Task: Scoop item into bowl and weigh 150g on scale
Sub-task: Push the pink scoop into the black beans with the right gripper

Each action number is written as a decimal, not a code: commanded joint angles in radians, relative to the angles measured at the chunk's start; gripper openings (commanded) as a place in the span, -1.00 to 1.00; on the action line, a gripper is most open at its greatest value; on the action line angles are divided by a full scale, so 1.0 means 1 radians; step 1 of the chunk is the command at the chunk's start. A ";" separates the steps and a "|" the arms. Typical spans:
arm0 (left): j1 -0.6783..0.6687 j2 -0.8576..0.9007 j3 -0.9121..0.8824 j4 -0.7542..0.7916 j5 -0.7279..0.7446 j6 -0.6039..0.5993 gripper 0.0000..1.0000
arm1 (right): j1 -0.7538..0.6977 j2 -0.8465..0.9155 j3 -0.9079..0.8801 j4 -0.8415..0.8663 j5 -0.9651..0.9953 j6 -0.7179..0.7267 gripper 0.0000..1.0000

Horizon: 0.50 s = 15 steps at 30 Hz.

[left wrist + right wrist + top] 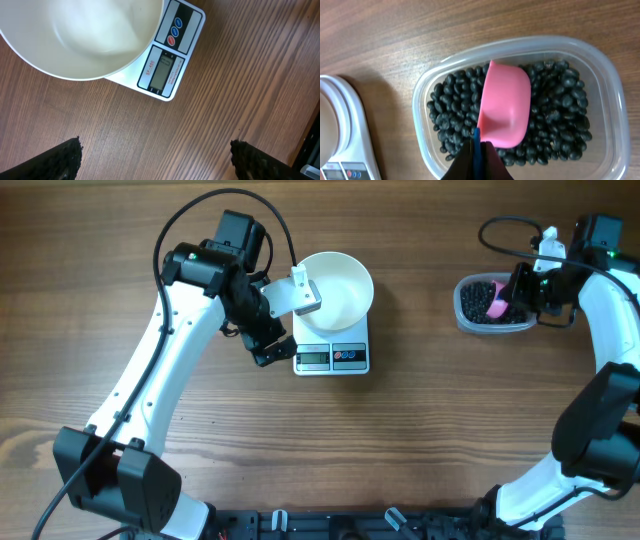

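Right gripper (479, 161), clamped on the pink scoop (505, 110), hides its handle over the beans (560, 125); left gripper (156, 152) gapes empty, bowl (75, 35) cropped.

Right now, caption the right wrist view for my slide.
Right gripper grips pink scoop at clear tub of black beans.

White arms (150, 370) — black joints (205, 265), black looping cables (186, 213)
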 commanded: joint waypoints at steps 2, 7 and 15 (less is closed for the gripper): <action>0.005 0.013 -0.007 0.003 0.002 0.013 1.00 | 0.017 0.014 -0.043 0.076 -0.038 0.040 -0.91; 0.005 0.013 -0.007 0.003 0.002 0.013 1.00 | 0.016 0.014 -0.043 -0.051 -0.103 0.030 -0.91; 0.005 0.013 -0.007 0.003 0.002 0.013 1.00 | 0.016 0.018 -0.044 0.048 -0.053 0.021 -0.91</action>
